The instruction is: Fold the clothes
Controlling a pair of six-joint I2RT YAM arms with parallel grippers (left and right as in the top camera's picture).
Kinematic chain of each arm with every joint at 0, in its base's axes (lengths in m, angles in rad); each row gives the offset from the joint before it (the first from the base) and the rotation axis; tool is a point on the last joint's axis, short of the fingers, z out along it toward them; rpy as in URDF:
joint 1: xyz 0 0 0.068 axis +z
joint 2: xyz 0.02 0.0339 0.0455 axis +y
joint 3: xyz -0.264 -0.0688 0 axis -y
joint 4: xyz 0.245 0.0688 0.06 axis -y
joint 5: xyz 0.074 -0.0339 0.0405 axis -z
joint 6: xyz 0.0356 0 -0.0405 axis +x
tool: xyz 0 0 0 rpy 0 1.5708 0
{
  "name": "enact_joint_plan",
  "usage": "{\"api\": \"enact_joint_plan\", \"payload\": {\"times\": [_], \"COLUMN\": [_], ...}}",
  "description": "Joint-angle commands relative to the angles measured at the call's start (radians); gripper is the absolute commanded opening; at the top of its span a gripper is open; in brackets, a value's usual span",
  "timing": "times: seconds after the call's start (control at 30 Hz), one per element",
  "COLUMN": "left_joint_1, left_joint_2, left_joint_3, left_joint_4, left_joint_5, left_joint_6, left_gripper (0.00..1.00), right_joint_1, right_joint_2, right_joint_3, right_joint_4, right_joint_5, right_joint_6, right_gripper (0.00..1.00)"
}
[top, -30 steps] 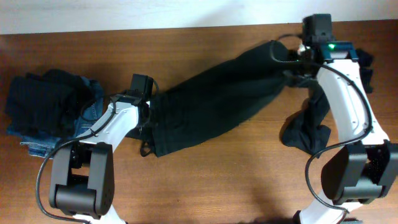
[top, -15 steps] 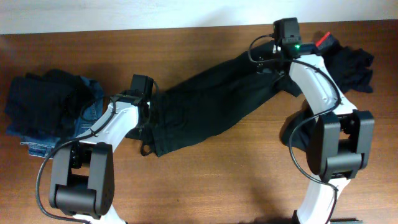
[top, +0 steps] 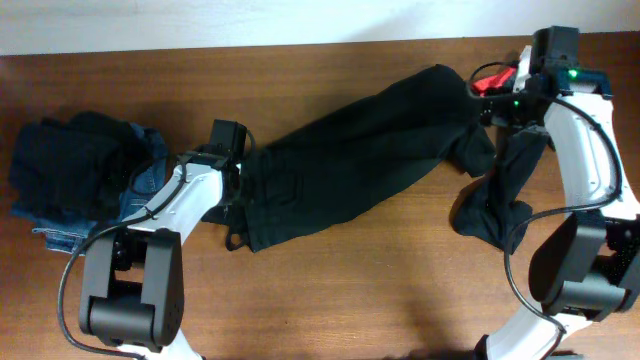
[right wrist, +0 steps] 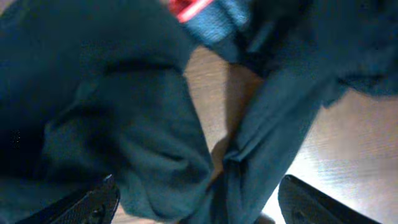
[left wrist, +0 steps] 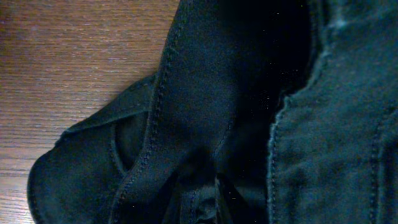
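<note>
The black garment lies diagonally across the table. It is soft and limp, and we grip it at its left end. The right gripper has its jaws apart. The left gripper grips the cloth, with its jaws slightly apart.

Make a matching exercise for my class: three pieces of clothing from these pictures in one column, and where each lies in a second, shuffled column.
Column one:
1. large black garment
2. blue jeans
3. red-edged piece

Column two:
A. left end, in a pile with black fabric
B. far right corner
C. stretched slantwise across the middle

Pairs: 1-C, 2-A, 3-B
</note>
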Motion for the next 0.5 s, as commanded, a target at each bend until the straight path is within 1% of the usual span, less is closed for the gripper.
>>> {"api": "enact_joint_plan", "payload": {"times": [0.0, 0.03, 0.1, 0.13, 0.17, 0.3, 0.4, 0.47], "left_joint_1": [0.003, 0.003, 0.003, 0.003, 0.003, 0.003, 0.003, 0.003], "left_joint_2": [0.013, 0.013, 0.013, 0.013, 0.013, 0.013, 0.013, 0.013], "left_joint_3": [0.011, 0.011, 0.011, 0.011, 0.011, 0.011, 0.011, 0.011], "left_joint_4": [0.009, 0.010, 0.014, 0.014, 0.013, 0.017, 0.020, 0.020], "left_joint_5": [-0.011, -0.011, -0.011, -0.011, -0.011, -0.011, -0.011, -0.011], "left_joint_6": [0.017, 0.017, 0.017, 0.017, 0.017, 0.018, 0.020, 0.020], "left_gripper": [0.19, 0.19, 0.19, 0.19, 0.19, 0.19, 0.19, 0.19], "right_joint_1": [0.010, 0.005, -0.005, -0.020, -0.029, -0.072, -0.119, -0.146], "right_joint_2": [0.003, 0.003, 0.003, 0.003, 0.003, -0.004, -0.010, -0.012], "right_joint_3": [-0.077, -0.108, -0.147, -0.171, -0.173, -0.173, -0.173, -0.173], "right_joint_4": [-0.003, -0.002, -0.002, -0.028, -0.044, -0.045, -0.024, 0.001], "right_joint_5": [-0.053, -0.058, -0.099, -0.177, -0.209, -0.360, -0.478, -0.446], "right_joint_6": [-0.170, -0.149, -0.060, 0.047, 0.104, 0.279, 0.310, 0.263], "right_gripper": [0.86, 0.86, 0.87, 0.84, 0.83, 0.83, 0.83, 0.83]}}
